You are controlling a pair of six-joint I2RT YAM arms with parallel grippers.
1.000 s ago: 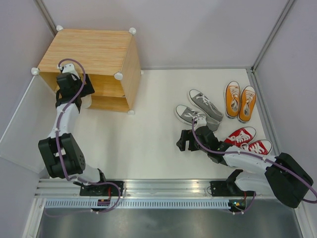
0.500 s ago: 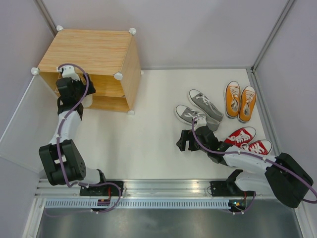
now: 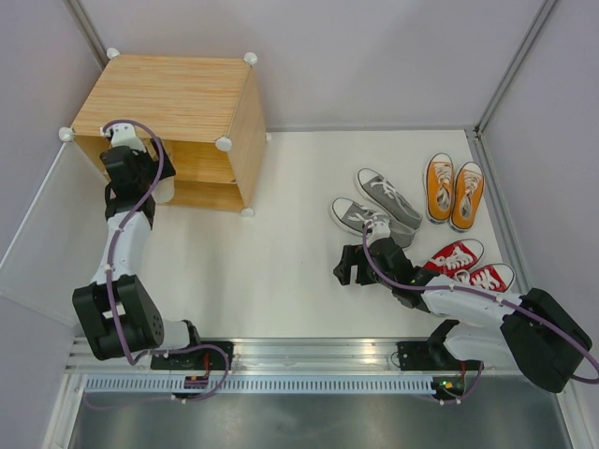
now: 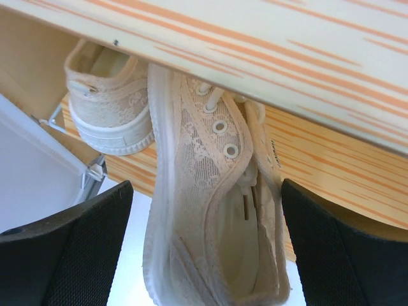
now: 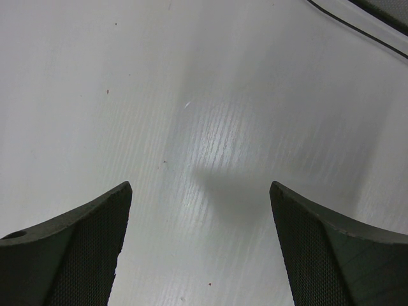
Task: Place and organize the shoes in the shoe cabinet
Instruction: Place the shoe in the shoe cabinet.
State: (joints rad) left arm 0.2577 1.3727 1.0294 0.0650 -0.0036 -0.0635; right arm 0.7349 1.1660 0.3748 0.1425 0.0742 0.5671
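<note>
The light-wood shoe cabinet (image 3: 168,94) stands at the back left. My left gripper (image 3: 140,157) is at its front opening, open. In the left wrist view a cream shoe (image 4: 197,210) lies lengthwise between the wide-apart fingers of that gripper (image 4: 207,185), toe under the wooden panel (image 4: 287,44). A second cream shoe (image 4: 108,108) stands deeper inside, heel towards me. Grey shoes (image 3: 388,198), orange shoes (image 3: 454,190) and red shoes (image 3: 468,265) lie on the table at the right. My right gripper (image 3: 348,267) is open over bare table (image 5: 201,191), left of the red pair.
The cabinet's white door panel (image 3: 37,243) lies swung open at the left, its hinge (image 4: 92,172) close to my left finger. Grey walls close in the table on three sides. The metal rail (image 3: 309,355) with the arm bases runs along the near edge.
My left wrist has shifted slightly up and left, still at the cabinet opening. The right arm and the shoes on the table have not moved.
</note>
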